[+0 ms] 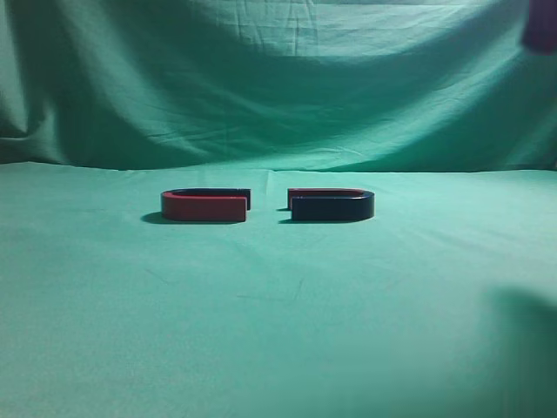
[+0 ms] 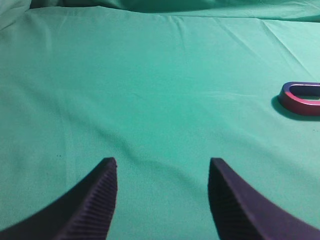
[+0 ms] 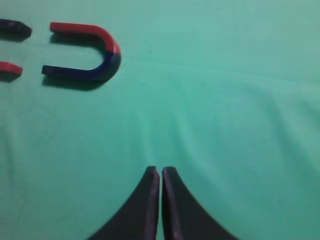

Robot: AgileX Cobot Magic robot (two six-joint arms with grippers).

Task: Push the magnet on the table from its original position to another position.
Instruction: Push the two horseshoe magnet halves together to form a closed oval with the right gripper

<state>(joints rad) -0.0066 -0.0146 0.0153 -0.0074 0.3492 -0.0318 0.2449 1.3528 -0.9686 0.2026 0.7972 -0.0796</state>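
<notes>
Two red-and-blue horseshoe magnets lie flat on the green cloth with their open ends facing each other across a gap. The left magnet shows its red side; the right magnet shows its dark blue side. In the right wrist view the right magnet lies at the upper left, with the tips of the left magnet at the frame's left edge. My right gripper is shut and empty, well short of the magnet. My left gripper is open and empty over bare cloth; the left magnet lies far right of it.
The green cloth covers the table and rises as a backdrop behind the magnets. A dark object shows at the upper right corner of the exterior view.
</notes>
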